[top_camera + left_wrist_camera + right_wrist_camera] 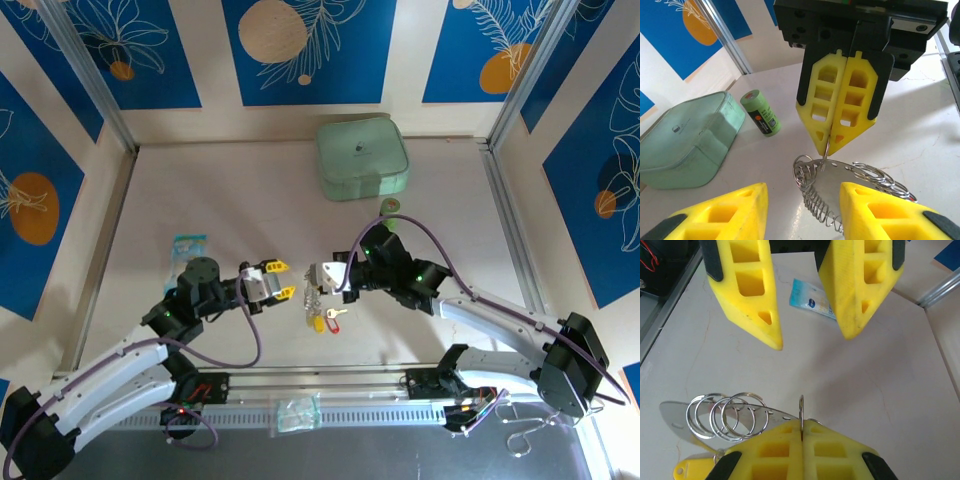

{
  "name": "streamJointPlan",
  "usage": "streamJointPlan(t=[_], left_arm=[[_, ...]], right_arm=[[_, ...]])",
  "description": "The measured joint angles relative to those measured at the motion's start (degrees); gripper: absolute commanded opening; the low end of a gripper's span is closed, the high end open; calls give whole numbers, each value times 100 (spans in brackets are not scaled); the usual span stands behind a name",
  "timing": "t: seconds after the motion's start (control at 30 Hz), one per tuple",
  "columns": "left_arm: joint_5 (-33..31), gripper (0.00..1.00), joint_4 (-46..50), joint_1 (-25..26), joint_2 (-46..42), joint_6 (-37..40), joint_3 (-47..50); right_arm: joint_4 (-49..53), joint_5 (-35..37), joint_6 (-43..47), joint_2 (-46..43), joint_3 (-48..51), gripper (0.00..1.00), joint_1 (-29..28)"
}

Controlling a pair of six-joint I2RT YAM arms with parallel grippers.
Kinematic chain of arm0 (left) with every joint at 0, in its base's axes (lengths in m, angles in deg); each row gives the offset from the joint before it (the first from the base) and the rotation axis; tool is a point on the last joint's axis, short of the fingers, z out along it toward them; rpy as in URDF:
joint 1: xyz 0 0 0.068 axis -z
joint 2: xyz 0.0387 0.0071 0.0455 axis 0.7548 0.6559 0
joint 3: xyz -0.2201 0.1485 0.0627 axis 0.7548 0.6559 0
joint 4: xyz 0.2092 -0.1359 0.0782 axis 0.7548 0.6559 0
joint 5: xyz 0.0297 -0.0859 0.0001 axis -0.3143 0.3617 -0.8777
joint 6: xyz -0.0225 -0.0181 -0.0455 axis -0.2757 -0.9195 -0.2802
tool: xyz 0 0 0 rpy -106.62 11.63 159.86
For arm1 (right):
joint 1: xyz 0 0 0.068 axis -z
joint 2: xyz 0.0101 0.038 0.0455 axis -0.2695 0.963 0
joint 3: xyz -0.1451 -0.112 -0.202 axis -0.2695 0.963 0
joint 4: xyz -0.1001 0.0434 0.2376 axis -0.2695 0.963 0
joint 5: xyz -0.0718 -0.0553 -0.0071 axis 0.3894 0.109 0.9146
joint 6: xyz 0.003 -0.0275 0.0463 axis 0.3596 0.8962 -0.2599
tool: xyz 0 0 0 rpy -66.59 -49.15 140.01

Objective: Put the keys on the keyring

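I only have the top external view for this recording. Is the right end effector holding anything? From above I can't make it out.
Observer: Yes. The left wrist view shows the right end effector shut on a thin metal ring that stands on edge.
Operator: And the other arm?
Observer: In the right wrist view the left end effector is open, its fingers well apart and holding nothing.
Operator: What does the keyring look like up close?
Observer: The keyring hangs in the air from that upright ring, a silvery oval with wire loops coiled along its edge.
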Motion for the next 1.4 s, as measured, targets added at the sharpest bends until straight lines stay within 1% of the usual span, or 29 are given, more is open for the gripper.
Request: streamJointPlan(t=[0.3,0.33,0.37,0.47,0.53,0.63,0.67,0.77,0.87,0.93,1.03,1.13,1.2,1.27,1.4], left_arm=[[-179,42,0,0,4,-96,46],[-249,45,2,0,4,-120,46],[-343,45,13,0,4,-157,46],[-905,49,216,-2,-37,-367,15],[-1408,50,573,0,-59,-621,-116],[-1930,50,1207,0,-59,-1130,-501],[-2024,49,1364,0,-55,-1320,-619],[-2175,50,1858,20,20,-2216,-927],[-2297,50,2260,232,127,-3228,-981],[-2420,51,2570,568,177,-3882,-970],[-2465,50,2782,881,205,-4656,-925],[-2461,50,2699,1001,249,-5226,-772],[-2444,50,2503,1104,337,-5442,-623],[-2398,48,2280,1270,542,-5480,-501],[-2273,46,1690,1700,1325,-5084,-457]], right_arm=[[-131,151,120,0,96,0,-66],[-144,168,92,0,96,0,-63],[-146,175,44,0,96,0,-52],[-87,267,-420,0,66,0,59],[94,468,-822,0,-79,0,186],[334,778,-1353,0,-358,0,396],[380,837,-1493,-2,-415,0,461],[636,1023,-1926,-50,-522,0,669],[909,1163,-2256,-94,-619,0,835],[1051,1224,-2380,-105,-680,0,914],[1176,1239,-2444,-114,-695,0,984],[1281,1235,-2463,-129,-695,0,1036],[1311,1217,-2479,-131,-695,0,1064],[1353,1187,-2485,-136,-695,0,1093],[1427,1102,-2507,-181,-695,0,1126]])
